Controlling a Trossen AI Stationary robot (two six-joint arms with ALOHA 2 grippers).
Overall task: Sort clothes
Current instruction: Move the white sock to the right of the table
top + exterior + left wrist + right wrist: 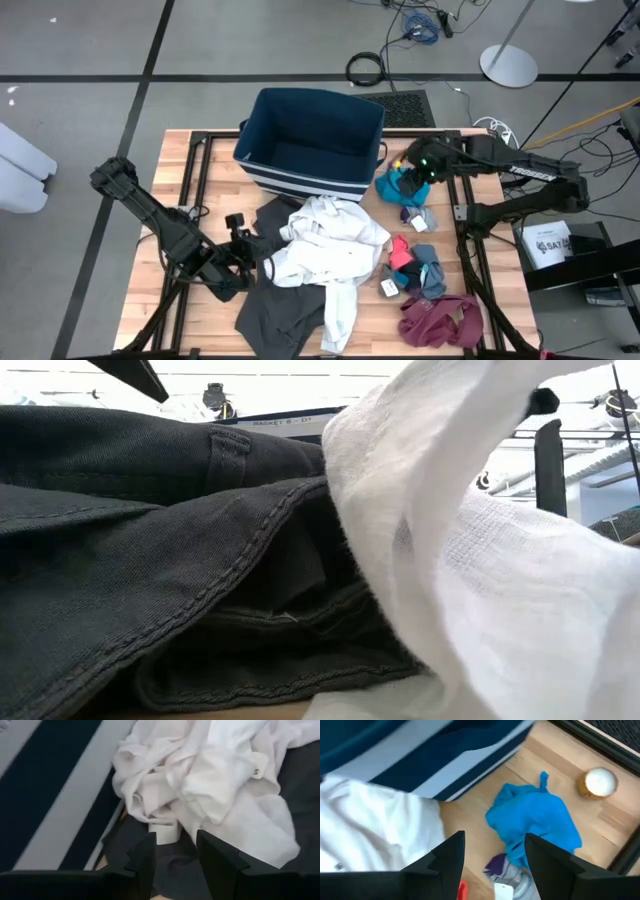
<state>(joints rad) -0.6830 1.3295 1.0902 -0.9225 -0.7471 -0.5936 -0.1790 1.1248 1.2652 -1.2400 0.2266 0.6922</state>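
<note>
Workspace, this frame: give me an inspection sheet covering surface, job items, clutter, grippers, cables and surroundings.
Surface: wooden table, partly covered by laundry.
Job's things: white garment over dark grey garment; bright blue top beside the bin; red piece, grey-blue socks, maroon top toward the right.
Bin: dark blue striped bin, nothing seen inside.
Clutter: small round white-topped object on the table near the blue top.
Grippers: left gripper open at the white garment's edge; right gripper open above the blue top.
Cables: coils on the floor.
Surroundings: grey floor, round stand base; no person seen.
</note>
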